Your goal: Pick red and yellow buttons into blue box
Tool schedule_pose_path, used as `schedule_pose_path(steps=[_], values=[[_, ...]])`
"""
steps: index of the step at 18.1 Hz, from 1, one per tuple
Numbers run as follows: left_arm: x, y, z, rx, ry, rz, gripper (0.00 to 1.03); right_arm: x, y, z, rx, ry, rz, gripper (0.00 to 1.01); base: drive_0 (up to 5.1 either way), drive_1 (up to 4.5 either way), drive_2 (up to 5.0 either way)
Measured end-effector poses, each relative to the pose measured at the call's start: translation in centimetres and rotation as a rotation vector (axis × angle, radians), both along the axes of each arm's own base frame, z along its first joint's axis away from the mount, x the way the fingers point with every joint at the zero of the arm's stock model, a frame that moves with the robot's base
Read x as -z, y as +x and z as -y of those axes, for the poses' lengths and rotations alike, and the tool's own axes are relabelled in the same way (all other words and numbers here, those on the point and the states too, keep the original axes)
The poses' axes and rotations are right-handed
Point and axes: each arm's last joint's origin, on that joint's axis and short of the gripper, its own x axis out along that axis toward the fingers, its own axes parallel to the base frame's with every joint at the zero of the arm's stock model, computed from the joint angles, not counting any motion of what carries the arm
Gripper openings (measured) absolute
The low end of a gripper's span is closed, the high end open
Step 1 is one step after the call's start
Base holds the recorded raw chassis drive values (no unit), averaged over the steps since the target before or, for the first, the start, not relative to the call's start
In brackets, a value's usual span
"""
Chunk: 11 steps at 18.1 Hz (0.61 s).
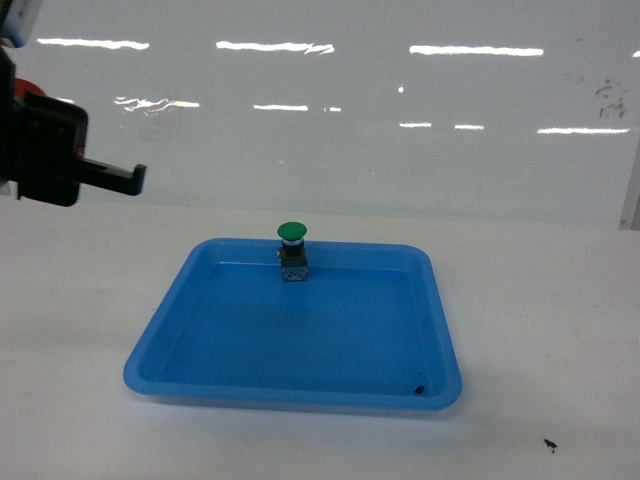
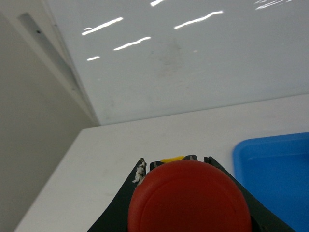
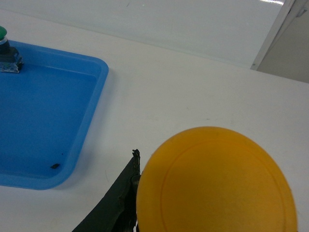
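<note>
So both arms are loaded up. On the left wrist camera the red button (image 2: 189, 197) fills the bottom of the picture, its cap sitting between the dark fingers of the left gripper (image 2: 188, 193), which is clamped on it above the white table (image 2: 145, 140). In the head view that gripper hangs high at the left edge, well clear of the shallow blue tray (image 1: 160, 350).

Over on the right wrist camera, the yellow button (image 3: 216, 181) looms just as large, held in the right gripper (image 3: 145, 193) out over bare tabletop beside the tray's corner. That gripper doesn't show in the head view at all.

Left in the tray is the green button (image 1: 292, 250), upright near the far wall, and it's not wanted.

Picking looks done, then; this is the carry step. The blue box is the tray, visible in every view, so the next move calls for swinging each arm over its opening, and only then releasing. Let go early and a button bounces off the table.
</note>
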Motion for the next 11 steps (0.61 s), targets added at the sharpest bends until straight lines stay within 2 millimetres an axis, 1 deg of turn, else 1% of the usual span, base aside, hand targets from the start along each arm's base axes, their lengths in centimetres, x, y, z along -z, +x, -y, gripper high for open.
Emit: schedule_pose_path(steps=[2,3,4,6,7,8,11], values=[[0.4,0.2,-1.7,-0.045,0.059,-0.005,0.3,0.0,0.0,0.0,0.0,0.0,0.0,0.36,0.0,0.0,0.0],[1.1,0.3,-2.9,-0.051,0.051,-0.067,0.3,0.0,0.0,0.0,0.0,0.0,0.0,0.36,0.0,0.0,0.0],[1.7,0.8,-4.0,-0.087,0.052,-0.074,0.3,0.0,0.0,0.0,0.0,0.0,0.0,0.36,0.0,0.0,0.0],[2.2,1.9,-5.5,-0.113,0.06,-0.069,0.3,0.0,0.0,0.0,0.0,0.0,0.0,0.36,0.0,0.0,0.0],[2.8,2.4,-6.6,-0.134,0.067,-0.092,0.3,0.0,0.0,0.0,0.0,0.0,0.0,0.36,0.0,0.0,0.0],[3.2,2.5,-7.3,-0.128,0.043,-0.138,0.3,0.0,0.0,0.0,0.0,0.0,0.0,0.36,0.0,0.0,0.0],[3.4,2.6,-8.5,-0.121,-0.062,-0.168,0.3,0.0,0.0,0.0,-0.001,0.0,0.0,0.36,0.0,0.0,0.0]])
